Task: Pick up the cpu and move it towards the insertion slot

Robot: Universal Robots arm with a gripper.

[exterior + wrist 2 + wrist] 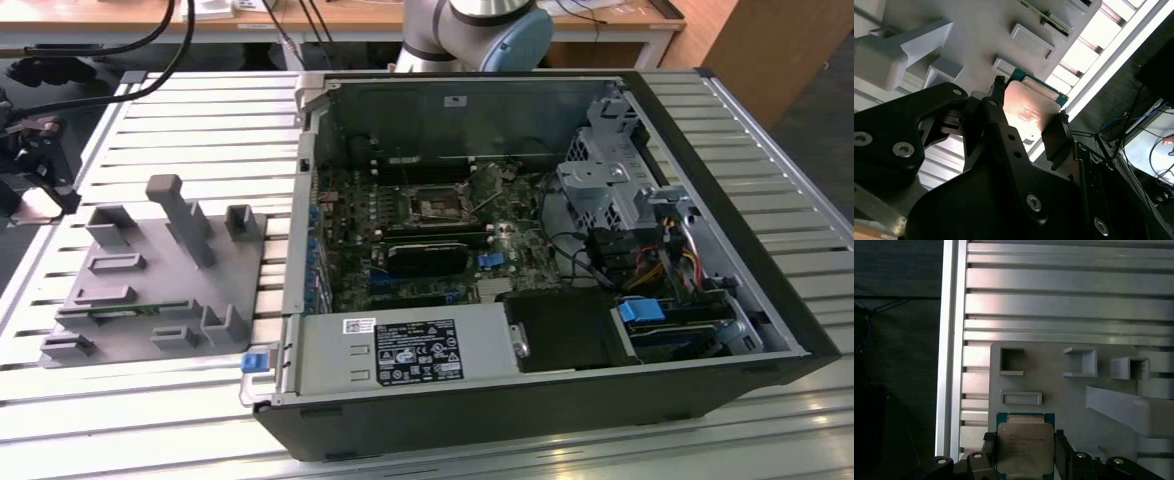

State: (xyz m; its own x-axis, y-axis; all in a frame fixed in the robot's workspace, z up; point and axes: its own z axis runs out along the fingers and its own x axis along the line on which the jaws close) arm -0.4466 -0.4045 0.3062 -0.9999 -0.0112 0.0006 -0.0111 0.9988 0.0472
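Note:
The cpu (1024,440) is a small square chip with a silvery face and a green rim, and my gripper (1025,452) is shut on it with one black finger against each side. In the second wrist view the cpu (1030,112) sits between the same fingertips (999,85), with the grey fixture plate (979,40) behind it. In the exterior view my gripper (34,195) is at the far left, by the plate's (147,300) left edge. The insertion slot (438,205), a small metal-framed socket, sits on the motherboard inside the open computer case, far to the right of the gripper.
The fixture plate carries upright grey posts (180,215) and shallow recesses (1011,362). The slatted metal table's edge (951,340) runs close beside the gripper. The open black computer case (721,200) has tall walls, cables and drive cages around the motherboard.

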